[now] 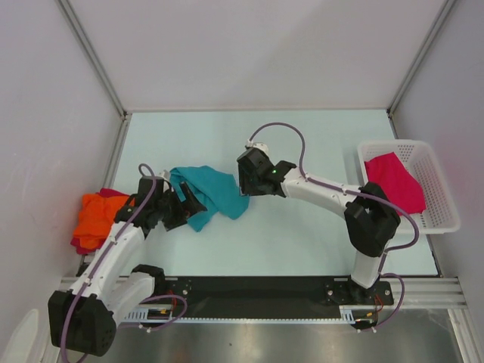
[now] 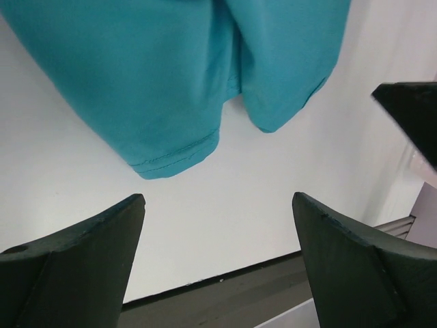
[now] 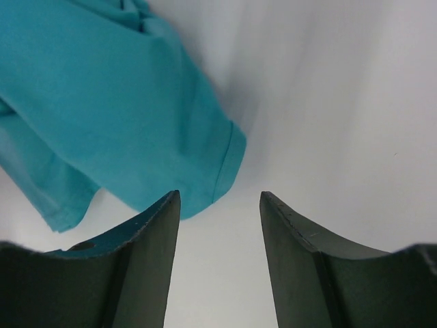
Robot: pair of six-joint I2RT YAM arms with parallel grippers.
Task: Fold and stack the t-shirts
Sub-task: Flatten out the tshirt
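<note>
A crumpled teal t-shirt (image 1: 214, 193) lies left of the table's middle. My left gripper (image 1: 189, 208) sits at its near-left edge, open and holding nothing; in the left wrist view the teal t-shirt (image 2: 171, 75) and its hem lie ahead of the left gripper (image 2: 218, 198). At the shirt's right edge my right gripper (image 1: 246, 185) stands open too. In the right wrist view the teal hem (image 3: 225, 164) lies just past the right gripper (image 3: 220, 195), by its left finger. An orange t-shirt (image 1: 94, 215) rests on a dark red one (image 1: 79, 243) at the table's left edge.
A white lattice basket (image 1: 446, 197) at the right edge holds a magenta-pink t-shirt (image 1: 395, 181). White walls enclose the table on three sides. A black rail (image 1: 257, 291) carrying the arm bases runs along the near edge.
</note>
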